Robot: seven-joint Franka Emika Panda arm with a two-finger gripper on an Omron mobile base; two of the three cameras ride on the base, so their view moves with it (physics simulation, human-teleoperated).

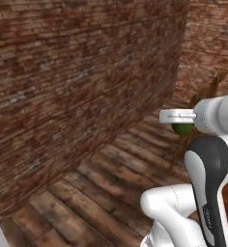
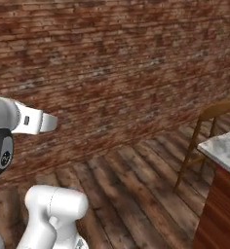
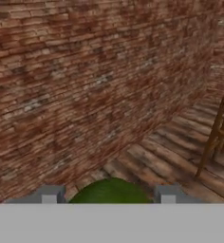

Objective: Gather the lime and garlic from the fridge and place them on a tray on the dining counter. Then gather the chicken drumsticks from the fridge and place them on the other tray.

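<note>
1. Gripper [image 3: 109,195]: in the hand view the two grey fingertips [image 3: 50,194] stand on either side of a round dark green body, the lime [image 3: 109,191], which sits between them at the bottom of the view. The jaws are closed on the lime, one tip at each flank.
2. Lime, left base view: a dark green curve [image 1: 182,129] shows just below the white hand of the arm [image 1: 210,159], at mid-right, held well above the floor.
3. Brick wall [image 1: 77,77]: red-brown brickwork runs from near left to far right, meeting a second brick face at the far corner.
4. Floor [image 2: 136,180]: worn brown planks run along the foot of the wall.
5. Chair [image 2: 204,141]: a wooden chair with a curved back stands on the planks at the right, near the counter.
6. Dining counter [image 2: 226,151]: a corner of white-grey marble top over a reddish side shows at the near right edge of the right base view, well apart from the held lime.
</note>
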